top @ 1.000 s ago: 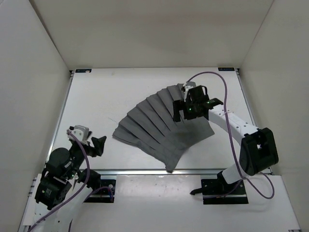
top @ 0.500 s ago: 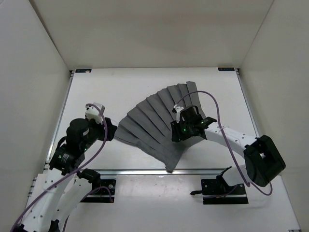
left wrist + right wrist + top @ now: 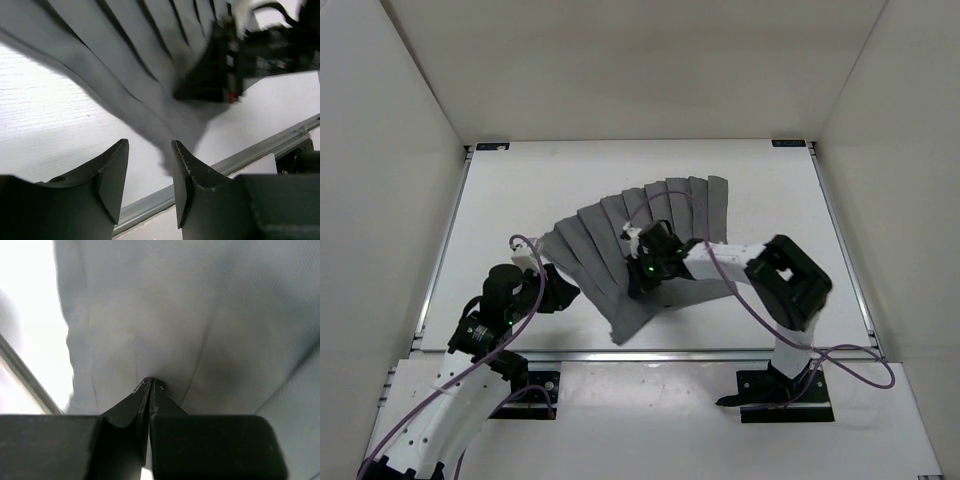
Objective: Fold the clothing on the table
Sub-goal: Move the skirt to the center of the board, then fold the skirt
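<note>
Right gripper [image 3: 150, 382], pressed together, pinched the clothing [image 3: 592, 245]; left gripper [image 3: 149, 150] stood spread near its edge. Clean folding likely required the left to grip that edge first.

Soft grey cloth on a smooth white table.
The clothing [image 3: 692, 205] is dark grey cloth, dull and not shiny, with sharp pressed creases. Close up in the right wrist view it shows a fine weave. The table [image 3: 520, 200] is white and smooth, with a faint grain in the left wrist view. Along its 6 o'clock edge runs a rail [image 3: 700, 352] of silver metal, a little shiny. The walls [image 3: 620, 70] at 12 o'clock are plain white matt panels. The left gripper [image 3: 149, 150] and the right gripper [image 3: 150, 384] are dull black, like hard plastic.
</note>
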Robot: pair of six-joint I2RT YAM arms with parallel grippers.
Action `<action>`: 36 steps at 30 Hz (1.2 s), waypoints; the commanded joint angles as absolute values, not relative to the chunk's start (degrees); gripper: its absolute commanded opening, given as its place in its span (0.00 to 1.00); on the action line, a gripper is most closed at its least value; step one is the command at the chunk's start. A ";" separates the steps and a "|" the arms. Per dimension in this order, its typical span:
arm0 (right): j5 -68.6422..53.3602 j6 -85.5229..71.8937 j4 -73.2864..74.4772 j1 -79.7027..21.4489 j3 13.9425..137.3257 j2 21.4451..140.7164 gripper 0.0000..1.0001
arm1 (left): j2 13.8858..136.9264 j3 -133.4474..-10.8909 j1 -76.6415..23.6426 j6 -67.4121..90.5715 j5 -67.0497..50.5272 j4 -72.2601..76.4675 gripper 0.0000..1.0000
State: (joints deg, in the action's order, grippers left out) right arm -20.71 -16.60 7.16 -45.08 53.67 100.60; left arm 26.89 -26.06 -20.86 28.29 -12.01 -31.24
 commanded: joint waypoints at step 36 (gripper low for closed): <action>-19.68 -32.61 -6.41 -26.72 20.48 68.45 0.69 | 42.80 -12.04 -21.53 54.67 3.60 -19.60 0.66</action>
